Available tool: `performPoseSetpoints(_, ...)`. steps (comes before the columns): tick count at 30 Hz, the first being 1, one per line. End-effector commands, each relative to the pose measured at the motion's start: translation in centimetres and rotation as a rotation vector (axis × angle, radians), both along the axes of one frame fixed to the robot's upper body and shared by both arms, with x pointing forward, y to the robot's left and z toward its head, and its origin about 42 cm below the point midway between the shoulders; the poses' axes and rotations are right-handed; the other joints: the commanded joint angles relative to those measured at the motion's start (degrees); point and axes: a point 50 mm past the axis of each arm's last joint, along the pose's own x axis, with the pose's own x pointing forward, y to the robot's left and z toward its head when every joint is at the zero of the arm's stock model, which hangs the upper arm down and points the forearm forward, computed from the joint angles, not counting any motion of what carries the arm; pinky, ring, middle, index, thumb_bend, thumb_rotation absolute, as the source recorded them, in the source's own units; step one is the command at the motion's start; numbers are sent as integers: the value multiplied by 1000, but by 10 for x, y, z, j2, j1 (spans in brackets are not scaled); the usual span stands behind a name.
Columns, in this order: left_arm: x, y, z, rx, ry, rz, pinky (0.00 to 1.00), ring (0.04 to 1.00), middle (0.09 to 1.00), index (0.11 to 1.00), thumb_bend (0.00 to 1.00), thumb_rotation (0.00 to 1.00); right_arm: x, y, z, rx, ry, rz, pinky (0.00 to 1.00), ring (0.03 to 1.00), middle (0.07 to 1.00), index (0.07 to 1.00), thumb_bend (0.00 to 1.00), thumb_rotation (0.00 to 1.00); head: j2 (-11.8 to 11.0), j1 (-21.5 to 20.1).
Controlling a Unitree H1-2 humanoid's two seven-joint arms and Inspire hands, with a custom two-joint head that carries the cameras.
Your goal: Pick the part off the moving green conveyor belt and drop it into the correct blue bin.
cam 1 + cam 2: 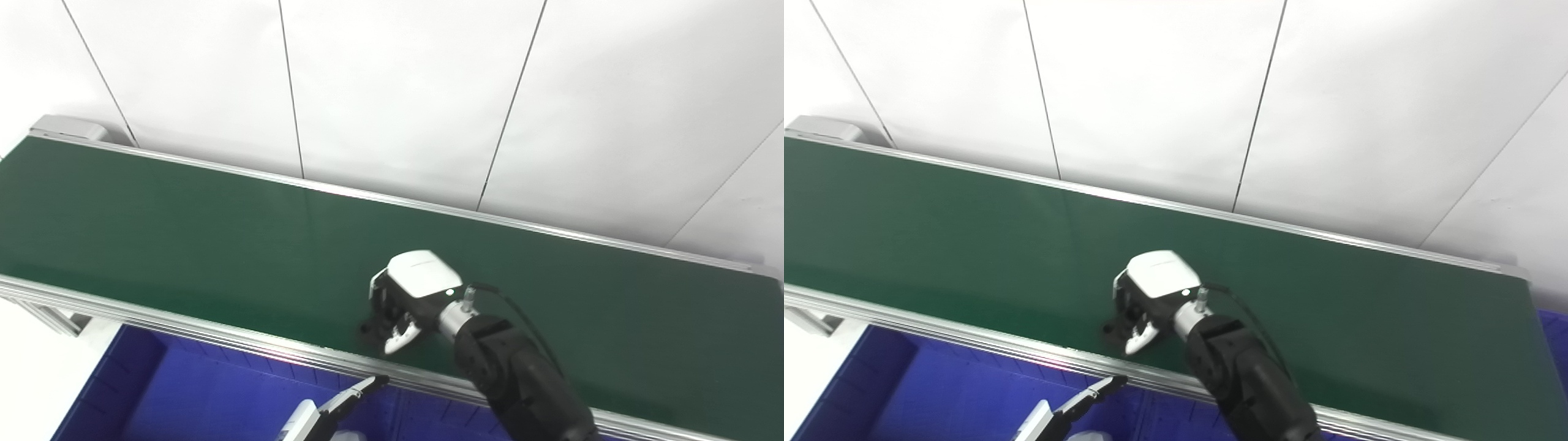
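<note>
Open green belt (184,233) left and right of the right robot hand (407,300), silver rail (202,334) between belt and blue bin (184,392)

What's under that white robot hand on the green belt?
A small dark part peeks out beneath the right robot hand, on the belt. The hand covers most of it.

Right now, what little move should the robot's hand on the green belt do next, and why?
Probably close the fingers fully, then lift. The right hand is down on the green conveyor belt, curled over a small dark part that is mostly hidden, so whether the grip is firm cannot be seen. The blue plastic bin sits just below the belt's near edge, ready for the drop.
</note>
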Motion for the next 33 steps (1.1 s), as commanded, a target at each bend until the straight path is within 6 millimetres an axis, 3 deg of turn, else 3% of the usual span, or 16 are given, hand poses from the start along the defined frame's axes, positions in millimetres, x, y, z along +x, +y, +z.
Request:
performPoseSetpoints(1, 0, 1, 7, -19, -35, -7, 840, 879, 897, 904, 759, 865, -14, -4, -20, -68, 62, 65, 276, 358, 449, 511, 520, 0, 1, 1)
performPoseSetpoints(12, 1, 2, 7, -14, -43, -8, 834, 874, 892, 899, 759, 874, -11, -3, -14, -74, 40, 90, 296, 369, 448, 507, 522, 0, 0, 2)
performPoseSetpoints(16, 0, 2, 7, -25, -34, -4, 834, 875, 890, 896, 756, 858, -10, -5, -3, -47, 40, 86, 307, 373, 440, 511, 520, 0, 1, 1)
performPoseSetpoints(21, -1, 2, 7, -23, -36, -3, 832, 876, 890, 897, 748, 856, -11, -14, 24, 111, -15, 40, 248, 319, 418, 516, 519, 0, 3, 1)
performPoseSetpoints(28, -1, 4, 9, -20, -36, -8, 835, 878, 892, 898, 755, 866, -10, -32, 77, 279, -33, -55, 314, 399, 437, 513, 522, 0, 7, 0)
performPoseSetpoints(33, -2, 6, 11, -21, -38, -9, 838, 876, 891, 896, 750, 862, -14, -45, 100, 355, -43, -104, 345, 424, 438, 517, 520, 0, 12, -2)
